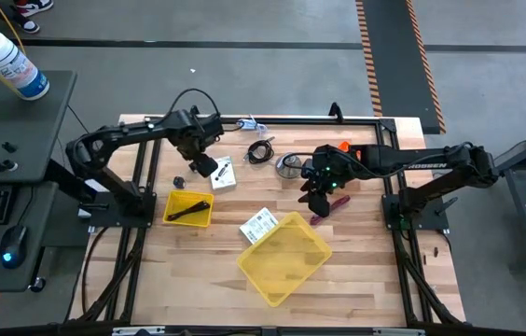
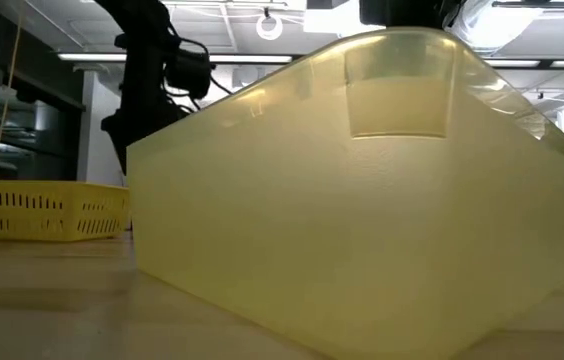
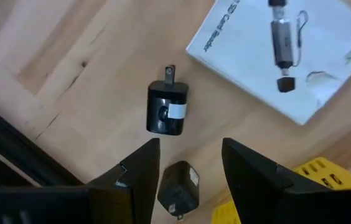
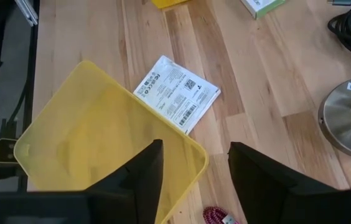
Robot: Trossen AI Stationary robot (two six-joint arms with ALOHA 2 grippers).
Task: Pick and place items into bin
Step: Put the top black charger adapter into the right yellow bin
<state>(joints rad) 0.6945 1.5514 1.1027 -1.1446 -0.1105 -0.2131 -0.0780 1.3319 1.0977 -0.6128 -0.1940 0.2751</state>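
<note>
Two dark arms reach in over the worktop [image 1: 356, 280] from opposite sides. The left arm bends at the elbow, and its left pincer [image 3: 185, 168] points down near a white card [image 3: 287, 56] printed with what looks like "Card Reader". A small black block [image 3: 178, 194] lies on the wood below this pincer's fingers. They stand apart, and they do not clamp it. Just ahead lies a black wall charger [image 3: 168, 111] with a white sticker, flat on the wood, its prongs pointing away from the pincer.

The right arm stretches out nearly straight, with white lettering on its forearm only partly legible. The right pincer [image 4: 191, 168] is released and empty above the rim of the large yellow bin [image 1: 286, 257]. The white printed label card [image 4: 177, 93] lies just beside the bin's edge, turned diagonal to the boards. It carries a QR code and barcodes, and its text is too small to read. The purple bundled cable [image 1: 330, 206] lies beneath that pincer, its long axis slanted across the planks. Nearby are the coiled black cable [image 1: 261, 151] and the silver cone-shaped metal piece [image 4: 350, 121].
</note>
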